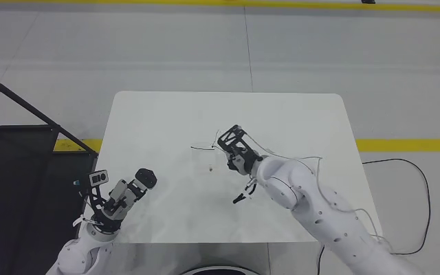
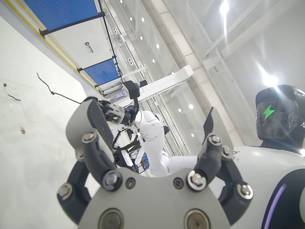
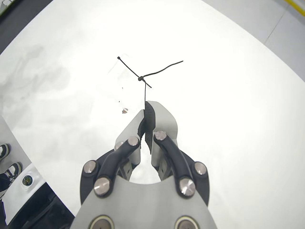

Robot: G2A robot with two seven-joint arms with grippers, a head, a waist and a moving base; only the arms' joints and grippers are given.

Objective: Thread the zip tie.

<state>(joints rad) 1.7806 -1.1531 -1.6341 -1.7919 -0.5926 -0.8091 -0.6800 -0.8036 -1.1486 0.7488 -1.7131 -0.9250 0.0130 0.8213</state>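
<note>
Pinching one of two zip ties (image 3: pixel 140 78)

A white tabletop (image 1: pixel 302 124) lay under the right fingers (image 3: pixel 166 122). A small brown scrap (image 3: pixel 124 111) sat on it near their tips. Well apart from them, a yellow line (image 1: pixel 399 145) crossed the grey floor (image 1: pixel 137 48). A dark panel (image 1: pixel 27 179) stood off the tabletop's edge, beyond the left fingers (image 2: pixel 100 120).
</note>
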